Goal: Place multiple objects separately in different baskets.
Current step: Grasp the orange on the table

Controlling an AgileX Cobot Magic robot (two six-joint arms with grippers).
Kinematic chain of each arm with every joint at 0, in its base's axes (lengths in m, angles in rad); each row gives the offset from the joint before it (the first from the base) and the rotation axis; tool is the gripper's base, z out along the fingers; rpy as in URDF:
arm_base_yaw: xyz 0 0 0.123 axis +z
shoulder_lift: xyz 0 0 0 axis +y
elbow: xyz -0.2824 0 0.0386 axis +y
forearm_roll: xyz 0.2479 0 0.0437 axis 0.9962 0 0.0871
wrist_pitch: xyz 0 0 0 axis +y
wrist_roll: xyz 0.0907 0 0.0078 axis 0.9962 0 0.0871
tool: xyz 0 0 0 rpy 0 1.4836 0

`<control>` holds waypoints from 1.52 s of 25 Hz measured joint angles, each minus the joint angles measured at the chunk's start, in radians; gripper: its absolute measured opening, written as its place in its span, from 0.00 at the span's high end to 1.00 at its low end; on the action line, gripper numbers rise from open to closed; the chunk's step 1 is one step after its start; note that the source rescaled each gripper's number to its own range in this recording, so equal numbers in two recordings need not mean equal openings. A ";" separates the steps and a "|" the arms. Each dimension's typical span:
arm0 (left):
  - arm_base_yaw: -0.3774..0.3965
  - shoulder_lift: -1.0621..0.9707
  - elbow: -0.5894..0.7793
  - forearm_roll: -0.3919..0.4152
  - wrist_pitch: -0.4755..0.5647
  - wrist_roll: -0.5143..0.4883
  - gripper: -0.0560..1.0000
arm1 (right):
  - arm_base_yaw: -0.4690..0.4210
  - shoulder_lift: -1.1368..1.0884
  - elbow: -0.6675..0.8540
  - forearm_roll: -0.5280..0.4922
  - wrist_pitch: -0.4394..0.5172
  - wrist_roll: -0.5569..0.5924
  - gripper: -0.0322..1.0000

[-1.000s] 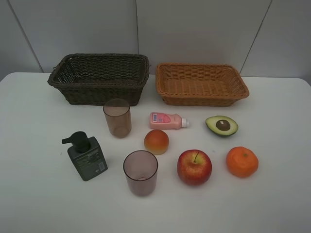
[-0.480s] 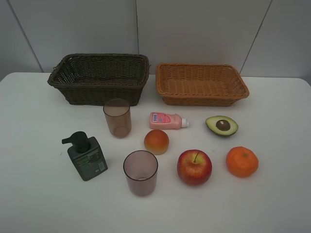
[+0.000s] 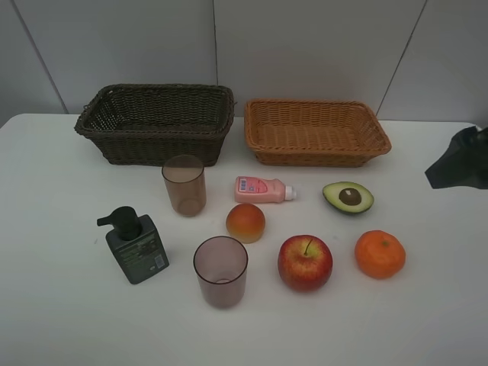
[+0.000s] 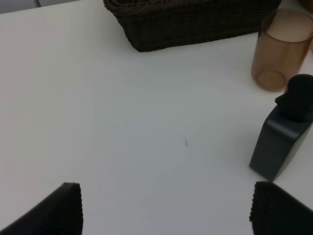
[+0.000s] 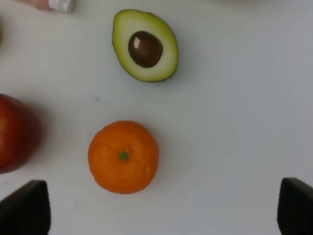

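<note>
Matte black is all we see of the robot.
In the high view we find only a dark, angular wedge of the right arm point(image 3: 461, 163) at the three o'clock edge, flat-faced and sharp-cornered, with no markings we can read. On the left gripper point(image 4: 166, 206) we see two blunt black fingers point(image 4: 55, 211) with finely toothed inner edges. On the right gripper point(image 5: 164, 205) we see two black fingers point(image 5: 25, 208), plain and square-cornered, their surface dull.

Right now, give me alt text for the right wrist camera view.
An orange tangerine sits on a white table just ahead of the open right gripper. An avocado half, pit showing, lies beyond it; a red apple is partly in frame.
</note>
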 joint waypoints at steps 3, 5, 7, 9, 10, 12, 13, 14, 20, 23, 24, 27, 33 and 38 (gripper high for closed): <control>0.000 0.000 0.000 0.000 0.000 0.000 0.07 | 0.026 0.056 -0.001 -0.001 -0.012 -0.003 0.07; 0.000 0.000 0.000 0.000 0.000 0.000 0.07 | 0.041 0.091 -0.001 0.000 -0.018 -0.009 0.07; 0.000 0.000 0.000 0.000 0.000 0.000 0.07 | 0.046 0.127 -0.001 0.001 -0.026 -0.015 0.07; 0.000 0.000 0.000 0.000 0.000 0.000 0.07 | 0.049 0.164 -0.001 0.000 -0.033 -0.015 0.07; 0.000 0.000 0.000 0.000 0.000 0.000 0.07 | 0.049 0.180 -0.002 0.000 -0.035 -0.016 0.07; 0.000 0.000 0.000 0.000 0.000 0.000 0.07 | 0.050 0.208 -0.002 0.000 -0.045 -0.017 0.07; 0.000 0.000 0.000 0.000 0.000 0.000 0.07 | 0.050 0.222 -0.002 0.000 -0.052 -0.019 0.07; 0.000 0.000 0.000 0.000 0.000 0.000 0.07 | 0.050 0.236 -0.002 0.000 -0.063 -0.022 0.07; 0.000 0.000 0.000 0.000 0.000 0.000 0.07 | 0.050 0.325 -0.002 0.000 -0.082 -0.026 0.07; 0.000 0.000 0.000 0.000 0.000 0.000 0.07 | 0.050 0.362 -0.002 0.000 -0.095 -0.026 0.07; 0.000 0.000 0.000 0.000 0.000 0.000 0.07 | 0.050 0.373 -0.002 0.000 -0.103 -0.026 0.07; 0.000 0.000 0.000 0.000 0.000 0.000 0.07 | 0.050 0.403 -0.002 0.000 -0.120 -0.026 0.07; 0.000 0.000 0.000 0.000 0.000 0.000 0.07 | 0.050 0.458 -0.002 0.000 -0.122 -0.026 0.07; 0.000 0.000 0.000 0.000 0.000 0.000 0.07 | 0.050 0.507 0.008 0.014 -0.143 -0.026 0.07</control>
